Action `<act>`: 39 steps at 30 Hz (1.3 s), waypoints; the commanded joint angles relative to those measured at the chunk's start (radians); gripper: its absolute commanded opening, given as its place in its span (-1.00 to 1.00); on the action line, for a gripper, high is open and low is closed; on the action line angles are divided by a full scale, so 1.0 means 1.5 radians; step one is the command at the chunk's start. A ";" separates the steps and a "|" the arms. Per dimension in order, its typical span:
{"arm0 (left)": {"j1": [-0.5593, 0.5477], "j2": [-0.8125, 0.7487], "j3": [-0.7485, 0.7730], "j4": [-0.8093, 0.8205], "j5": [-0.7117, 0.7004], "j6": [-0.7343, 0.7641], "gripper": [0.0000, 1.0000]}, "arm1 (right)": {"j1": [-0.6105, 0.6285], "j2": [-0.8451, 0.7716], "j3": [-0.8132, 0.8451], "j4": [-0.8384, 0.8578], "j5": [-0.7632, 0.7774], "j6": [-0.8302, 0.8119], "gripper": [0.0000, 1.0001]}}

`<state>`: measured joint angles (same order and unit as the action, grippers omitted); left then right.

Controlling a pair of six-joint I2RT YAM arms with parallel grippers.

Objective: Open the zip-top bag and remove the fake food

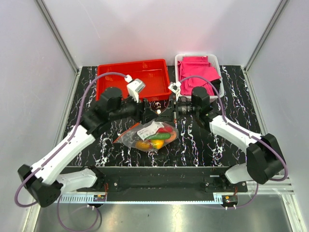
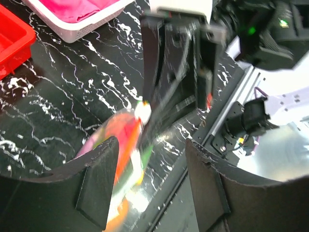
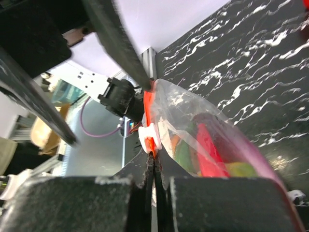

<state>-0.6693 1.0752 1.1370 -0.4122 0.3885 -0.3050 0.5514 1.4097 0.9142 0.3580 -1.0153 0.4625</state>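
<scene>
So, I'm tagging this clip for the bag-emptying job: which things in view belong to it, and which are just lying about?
Belong to the job: zip-top bag; fake food inside it; right gripper, shut on the bag's red zip edge; left gripper, open beside the bag.
Lying about: red tray; white basket; pink cloths in it.
</scene>
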 commanded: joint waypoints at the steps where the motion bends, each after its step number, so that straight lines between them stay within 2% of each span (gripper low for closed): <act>1: 0.000 0.053 0.052 0.075 0.029 0.034 0.20 | -0.003 0.003 0.030 0.017 -0.041 0.038 -1.00; 5: 0.001 0.085 0.072 0.066 0.037 0.057 0.15 | -0.003 -0.007 0.031 -0.018 -0.044 0.018 -1.00; 12: 0.012 0.104 0.055 0.079 0.088 0.036 -0.34 | -0.003 -0.008 0.026 -0.019 -0.049 0.018 -1.00; 17: 0.036 0.088 0.005 0.127 0.152 -0.008 -0.33 | -0.003 -0.013 0.021 -0.014 -0.046 0.017 -1.00; 22: 0.052 0.072 -0.031 0.166 0.171 -0.044 -0.26 | -0.003 -0.018 0.008 0.005 -0.047 0.025 -1.00; 26: 0.057 0.087 -0.036 0.167 0.188 -0.060 -0.30 | -0.003 -0.020 0.006 0.016 -0.054 0.034 -1.00; 30: 0.060 0.094 -0.042 0.179 0.203 -0.070 -0.49 | -0.002 -0.026 0.005 0.017 -0.052 0.033 -1.00; 35: 0.062 0.091 -0.045 0.179 0.217 -0.070 -0.92 | -0.003 -0.029 0.004 0.016 -0.030 0.032 -1.00; 37: 0.064 0.089 -0.044 0.172 0.221 -0.067 -1.00 | -0.003 -0.034 0.004 0.015 -0.020 0.036 -1.00; 39: 0.066 0.079 -0.051 0.163 0.220 -0.063 -1.00 | -0.003 -0.041 0.000 0.013 0.010 0.041 -1.00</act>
<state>-0.5770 1.2171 1.0763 -0.1852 0.6746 -0.4049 0.5480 1.4017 0.9127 0.3271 -1.0569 0.5068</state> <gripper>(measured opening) 0.032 0.009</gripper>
